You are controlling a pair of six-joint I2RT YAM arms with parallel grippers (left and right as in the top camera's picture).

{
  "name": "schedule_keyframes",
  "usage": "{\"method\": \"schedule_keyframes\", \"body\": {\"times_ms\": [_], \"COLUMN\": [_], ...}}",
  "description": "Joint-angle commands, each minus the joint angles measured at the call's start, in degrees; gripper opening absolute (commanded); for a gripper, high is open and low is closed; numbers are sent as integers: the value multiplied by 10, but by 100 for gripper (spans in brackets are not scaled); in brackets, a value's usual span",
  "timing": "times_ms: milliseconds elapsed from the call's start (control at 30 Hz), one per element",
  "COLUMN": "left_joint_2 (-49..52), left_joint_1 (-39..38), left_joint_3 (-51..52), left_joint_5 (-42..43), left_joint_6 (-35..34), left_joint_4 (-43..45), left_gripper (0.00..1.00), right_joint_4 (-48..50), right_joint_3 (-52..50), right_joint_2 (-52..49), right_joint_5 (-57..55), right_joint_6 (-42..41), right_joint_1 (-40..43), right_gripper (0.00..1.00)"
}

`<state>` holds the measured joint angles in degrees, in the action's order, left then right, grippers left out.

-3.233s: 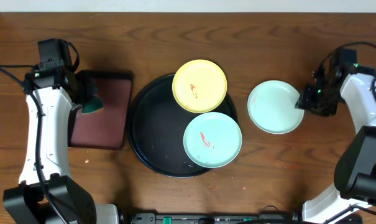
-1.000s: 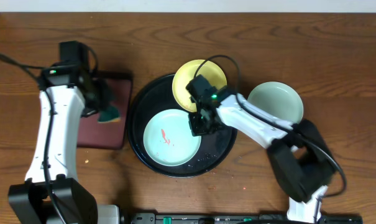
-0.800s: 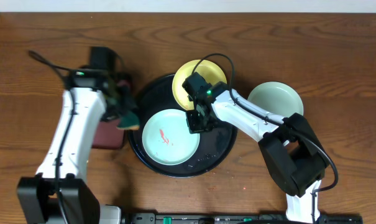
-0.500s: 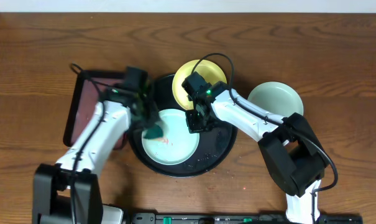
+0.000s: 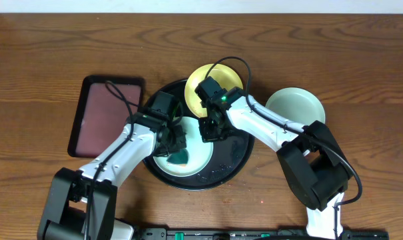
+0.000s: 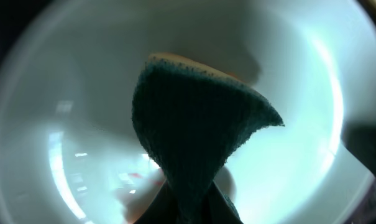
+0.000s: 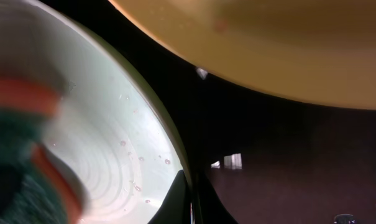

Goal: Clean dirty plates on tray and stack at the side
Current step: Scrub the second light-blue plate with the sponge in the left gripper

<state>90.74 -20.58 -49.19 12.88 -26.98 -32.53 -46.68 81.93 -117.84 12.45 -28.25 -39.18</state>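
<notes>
Overhead: the left gripper clamps a green sponge onto the aqua plate in the black tray. The right gripper pinches its right rim.
Left wrist: sponge pressed mid-plate.
Right wrist: jaws closed over the rim, yellow plate beyond.

Two grippers crowd one aqua plate on the black tray. The left gripper and right gripper leave only a narrow gap between their fingers. A green sponge fills the space ahead of the left fingers. Just beyond the right fingers, a yellow plate overhangs the tray's far rim. To the outer side of the right fingers lies bare tray floor, then a second aqua plate. To the outer side of the left fingers, past the tray's rim, sits a maroon tray.
</notes>
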Motion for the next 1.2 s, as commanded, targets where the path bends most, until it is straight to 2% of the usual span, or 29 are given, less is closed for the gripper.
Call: {"method": "schedule_keyframes", "body": {"times_ms": [0, 67, 133, 233, 333, 400, 467, 733, 767, 867, 967, 1067, 1167], "left_joint_2": [6, 6, 6, 6, 6, 6, 6, 6, 6, 6, 6, 6, 6], "left_joint_1": [-14, -13, -12, -12, -12, -12, -14, -14, -14, -14, -14, -14, -14], "left_joint_3": [4, 4, 4, 4, 4, 4, 4, 4, 4, 4, 4, 5, 5], "left_joint_5": [48, 9, -68, -207, -291, -283, -231, 93, 114, 101, 31, -81, -204], "left_joint_6": [95, 90, 62, -18, -114, -127, -106, 114, 126, 126, 106, 39, -64], "left_joint_4": [8, 12, 17, 12, -13, -19, -23, -16, -14, -3, 12, 13, -6], "left_gripper": [7, 8, 7, 7, 7, 8, 7, 7, 7, 7, 8, 7, 8], "right_joint_4": [2, 2, 1, 2, 2, 2, 2, 1, 1, 2, 1, 0, 4], "right_joint_3": [12, 12, 12, 12, 12, 12, 12, 12, 12, 12, 12, 12, 12], "right_joint_2": [-7, -7, -7, -7, -7, -7, -7, -7, -7, -7, -7, -7, -7], "right_joint_5": [11, 12, 13, 16, 16, 16, 16, 16, 16, 16, 16, 16, 16], "right_joint_6": [3, 7, 10, 11, 11, 11, 11, 11, 11, 11, 11, 11, 11], "right_joint_1": [1, 1, 1, 1, 1, 1, 1, 1, 1, 1, 1, 1, 1], "right_gripper": [1, 1, 1, 1, 1, 1, 1, 1, 1, 1, 1, 1, 1]}}
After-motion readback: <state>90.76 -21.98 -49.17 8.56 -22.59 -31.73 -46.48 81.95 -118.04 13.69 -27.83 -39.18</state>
